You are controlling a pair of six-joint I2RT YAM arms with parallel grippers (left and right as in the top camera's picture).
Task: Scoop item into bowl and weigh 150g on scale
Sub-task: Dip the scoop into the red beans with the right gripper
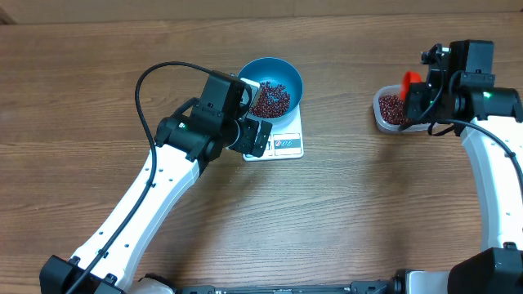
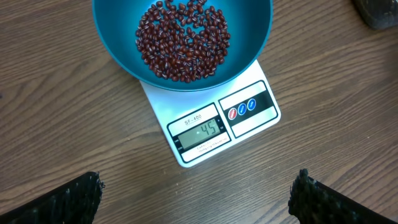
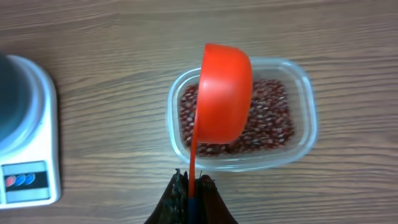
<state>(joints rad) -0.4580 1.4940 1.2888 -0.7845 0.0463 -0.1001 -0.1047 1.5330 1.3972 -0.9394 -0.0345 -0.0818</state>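
Note:
The blue bowl [image 1: 288, 75] [image 2: 118, 56] sits on the white scale [image 1: 286, 145] [image 2: 249, 115] and holds a layer of red-brown beans [image 1: 270, 98] [image 2: 183, 40]. The scale's display reads 45. My left gripper [image 1: 255, 113] [image 2: 199, 186] hovers at the scale's display end, open, with only bare table between its fingers [image 2: 81, 196]. At the right, my right gripper [image 1: 417, 91] [image 3: 193, 183] is shut on the thin handle of a red scoop [image 1: 410, 79] [image 3: 224, 93]. The scoop is tipped on its side over a clear tub [image 1: 382, 117] [image 3: 305, 134] of more beans [image 3: 273, 118].
Wooden table all round. In the right wrist view the scale [image 3: 28, 168] and the bowl's edge [image 3: 9, 87] show at the far left, a stretch of bare wood away from the tub. A black cable [image 1: 147, 90] loops over the left arm.

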